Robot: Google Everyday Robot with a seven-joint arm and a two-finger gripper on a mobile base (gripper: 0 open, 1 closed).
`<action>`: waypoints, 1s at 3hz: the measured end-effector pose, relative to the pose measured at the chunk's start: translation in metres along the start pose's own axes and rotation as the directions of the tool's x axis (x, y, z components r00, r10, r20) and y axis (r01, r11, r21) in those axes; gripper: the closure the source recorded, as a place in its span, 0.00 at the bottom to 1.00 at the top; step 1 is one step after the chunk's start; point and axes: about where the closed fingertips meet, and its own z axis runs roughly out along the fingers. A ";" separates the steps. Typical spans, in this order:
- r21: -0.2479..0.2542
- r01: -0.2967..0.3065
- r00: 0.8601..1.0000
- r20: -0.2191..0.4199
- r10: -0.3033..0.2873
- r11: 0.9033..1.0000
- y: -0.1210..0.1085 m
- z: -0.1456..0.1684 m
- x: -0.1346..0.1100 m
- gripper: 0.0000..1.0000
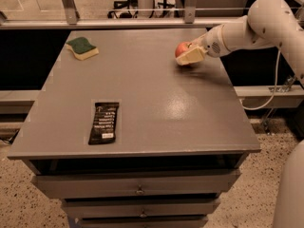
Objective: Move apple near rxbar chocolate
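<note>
Presently, a grey table is shown with the rxbar chocolate laid flat on it. The bar's long axis is run from front to back, slightly tilted, with its white label at the near end. The apple is seen well apart from the bar, beyond it and to its right, with the gripper set against it; whether a grip has been closed cannot be told. Grasping is judged to be the step in hand. Next, the apple would need carrying toward the bar and setting down near it. A sponge is seen beyond the bar, leftward.
</note>
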 end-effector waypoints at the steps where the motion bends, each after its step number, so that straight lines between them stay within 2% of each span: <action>1: -0.095 0.067 0.998 0.019 -0.066 0.993 0.027 -0.016 -0.019 0.94; 2: -0.272 0.151 0.988 0.017 -0.152 0.950 0.088 -0.049 -0.021 1.00; 3: -0.357 0.177 0.983 0.025 -0.180 0.917 0.123 -0.065 -0.019 1.00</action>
